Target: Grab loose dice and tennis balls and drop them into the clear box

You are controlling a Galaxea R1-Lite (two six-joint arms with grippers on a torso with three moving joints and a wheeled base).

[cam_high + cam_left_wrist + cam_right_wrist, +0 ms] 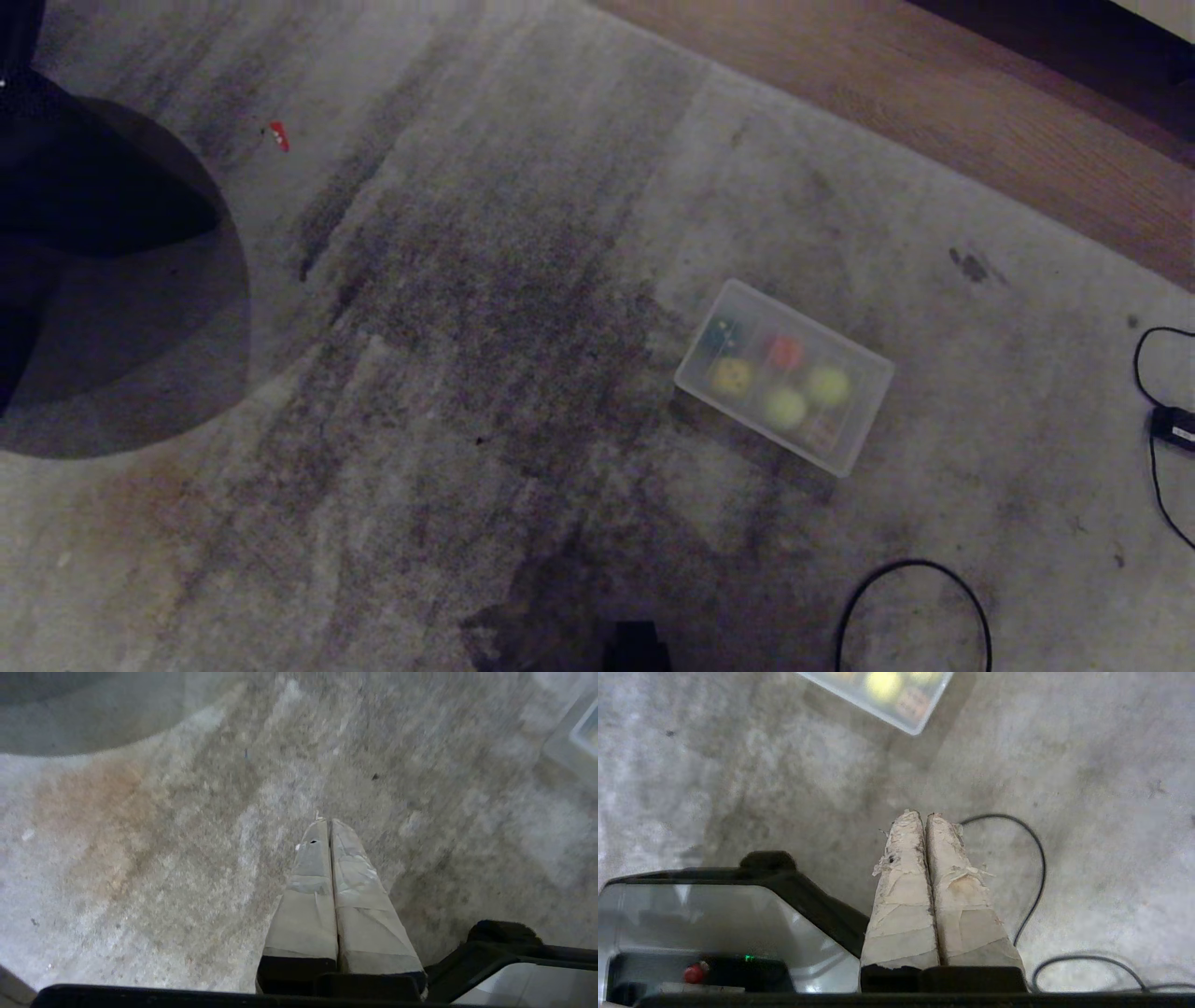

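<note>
Head view looks down on a grey, streaked and stained carpet [485, 308], with a strip of brown wooden floor [934, 103] running along its far right edge. The clear box [845, 453], a transparent rectangular plastic bin with low walls and rounded corners, sits on the carpet toward the right side, its long sides about parallel to the carpet edge. Inside it lie the dice: a dark green rounded cube [723, 333], a red one [785, 352], a yellow one with dark pips [733, 376] and a tan one [825, 430], which shows only dimly through the plastic. Two fuzzy yellow-green tennis balls [785, 407] lie side by side among them, one at the box's middle and the second [828, 385] just beside it. No die or ball lies loose on the carpet in any view.

A dark round shape [112, 280] covers the carpet's left edge, a small red scrap [278, 136] lies near the far left, and thin black cables [920, 597] loop on the carpet at the near right.

Neither arm shows in the head view. The left hand [328, 822], seen in its wrist view, hangs above bare carpet with its tape-wrapped fingers [306, 891] pressed together and holding nothing. The right hand [923, 814] likewise has its worn, taped fingers [966, 905] pressed together and empty, above carpet near a black cable, with a corner of the clear box ahead of it and well apart.
</note>
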